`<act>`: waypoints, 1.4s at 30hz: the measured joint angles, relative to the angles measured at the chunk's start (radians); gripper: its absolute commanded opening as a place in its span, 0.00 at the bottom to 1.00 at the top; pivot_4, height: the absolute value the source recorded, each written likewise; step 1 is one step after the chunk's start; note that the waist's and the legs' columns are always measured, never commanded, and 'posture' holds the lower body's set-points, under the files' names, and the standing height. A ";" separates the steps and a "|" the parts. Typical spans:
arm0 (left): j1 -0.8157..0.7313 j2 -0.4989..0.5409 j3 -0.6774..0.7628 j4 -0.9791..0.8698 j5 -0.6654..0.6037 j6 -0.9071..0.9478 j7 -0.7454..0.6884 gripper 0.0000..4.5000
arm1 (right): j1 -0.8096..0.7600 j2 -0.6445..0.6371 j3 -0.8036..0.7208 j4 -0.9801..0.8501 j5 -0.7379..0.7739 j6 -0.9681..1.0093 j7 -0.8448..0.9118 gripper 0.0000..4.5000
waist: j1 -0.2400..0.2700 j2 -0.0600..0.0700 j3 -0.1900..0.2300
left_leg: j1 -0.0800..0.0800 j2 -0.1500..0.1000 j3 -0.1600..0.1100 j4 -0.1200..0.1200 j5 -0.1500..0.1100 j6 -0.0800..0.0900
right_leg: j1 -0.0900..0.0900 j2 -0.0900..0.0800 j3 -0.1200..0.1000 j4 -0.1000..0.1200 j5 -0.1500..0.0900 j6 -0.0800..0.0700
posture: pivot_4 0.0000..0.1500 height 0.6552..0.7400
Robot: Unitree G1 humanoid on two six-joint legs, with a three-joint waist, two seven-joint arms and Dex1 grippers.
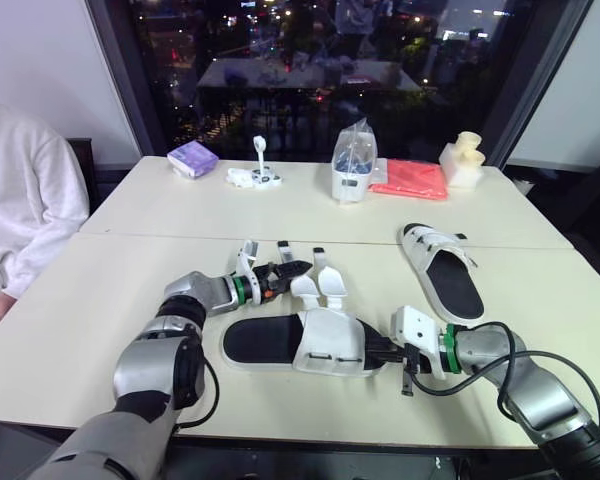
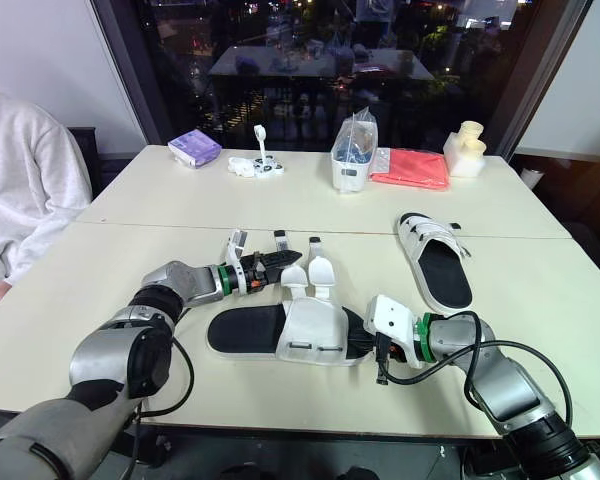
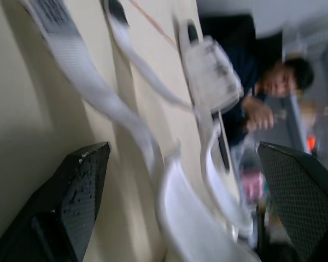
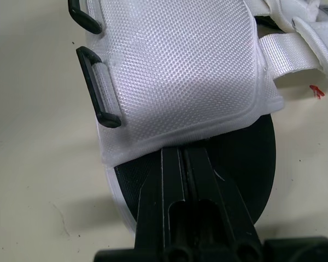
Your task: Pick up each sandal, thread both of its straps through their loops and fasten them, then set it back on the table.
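The near white sandal with a black footbed lies flat on the table, its two straps loose and spread out toward the far side. Its black loops sit empty on the upper's edge. My left gripper is open at the strap ends, and the straps run between its fingers. My right gripper is shut, its tips on the footbed and tucked under the edge of the white upper. A second sandal lies to the right, further back.
A person in a white top sits at the table's left edge. Along the far side stand a purple packet, small white parts, a clear bag on a container, a red cloth and a cream object.
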 measured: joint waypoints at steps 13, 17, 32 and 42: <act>-0.010 -0.089 0.198 0.078 -0.071 -0.243 0.212 0.51 | 0.000 0.017 0.001 -0.006 -0.009 0.011 -0.016 0.00 | -0.002 0.000 0.000 | 0.001 0.000 0.001 0.000 0.001 -0.003 | 0.001 -0.003 0.000 0.000 0.000 0.000 | 1.00 1.00; -0.030 -0.091 0.235 0.086 -0.089 -0.275 0.232 0.05 | 0.004 0.017 0.001 -0.010 -0.010 0.013 -0.018 0.00 | -0.001 0.000 0.000 | 0.001 0.000 0.001 0.000 0.001 -0.003 | 0.000 -0.003 -0.001 0.000 0.000 0.000 | 1.00 1.00; -0.001 0.041 -0.242 -0.406 0.057 -0.116 -0.605 0.01 | 0.002 0.021 0.005 -0.018 -0.017 0.012 -0.019 0.00 | -0.012 0.000 0.000 | 0.002 0.000 0.002 -0.003 0.003 -0.007 | 0.000 0.002 0.000 -0.002 0.000 0.000 | 1.00 1.00; 0.392 0.288 -0.667 -1.122 0.146 -0.403 -0.869 0.01 | -0.014 0.014 0.006 0.015 -0.020 -0.015 0.007 0.00 | -0.017 0.001 0.000 | 0.008 -0.001 0.002 -0.011 0.003 -0.006 | 0.004 -0.006 0.003 -0.007 0.000 -0.003 | 1.00 1.00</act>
